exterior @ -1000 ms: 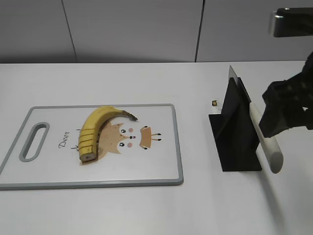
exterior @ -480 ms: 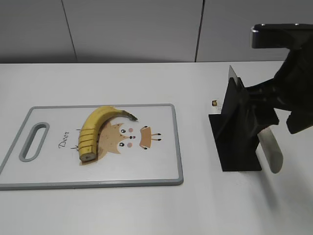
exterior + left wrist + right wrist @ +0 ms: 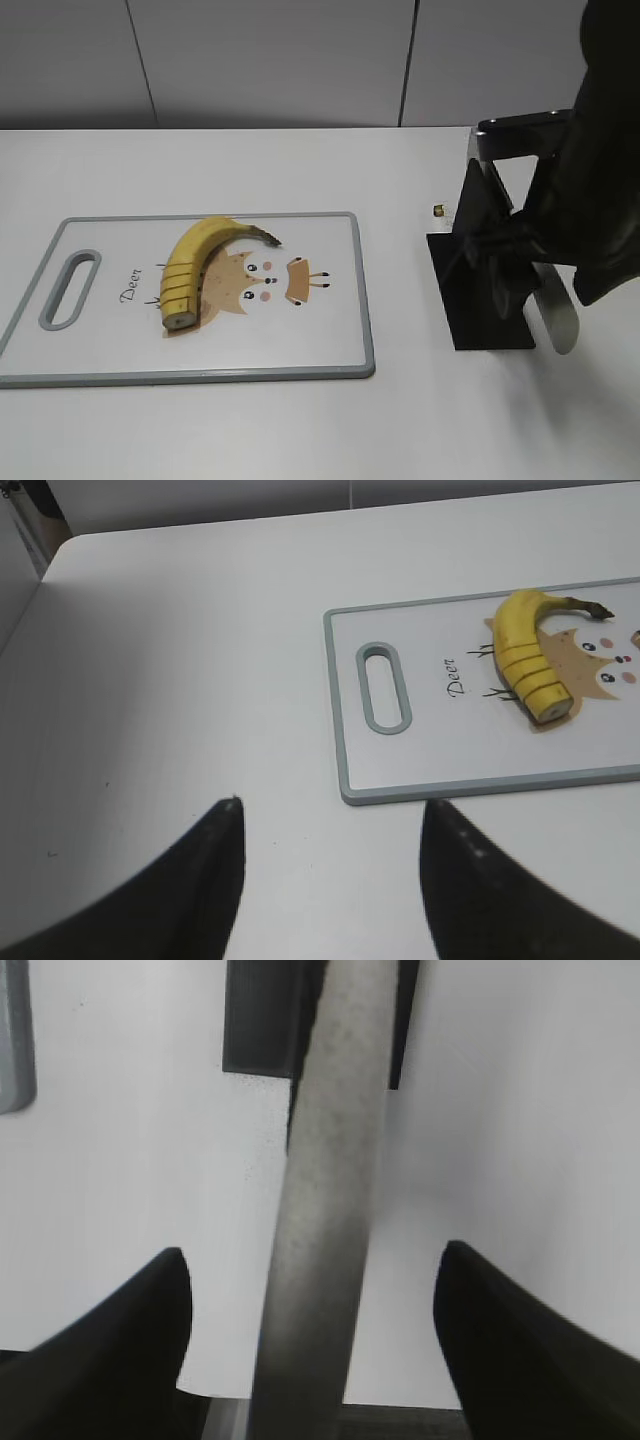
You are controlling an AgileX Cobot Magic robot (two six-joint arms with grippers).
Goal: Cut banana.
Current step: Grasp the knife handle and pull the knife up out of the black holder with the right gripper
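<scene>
The yellow banana lies on the white cutting board, with slice lines across its thick end; it also shows in the left wrist view. A knife with a pale handle rests in a black stand. My right gripper is open with the knife handle between its fingers, not touching them. My left gripper is open and empty above bare table, left of the board.
A small gold-coloured object lies on the table behind the stand. The board has a grey rim and a handle slot at its left. A deer print sits under the banana. A grey wall runs along the back.
My right arm has moved left and down over the knife stand, bringing its open fingers around the knife handle. The banana, board and left gripper have not moved.
</scene>
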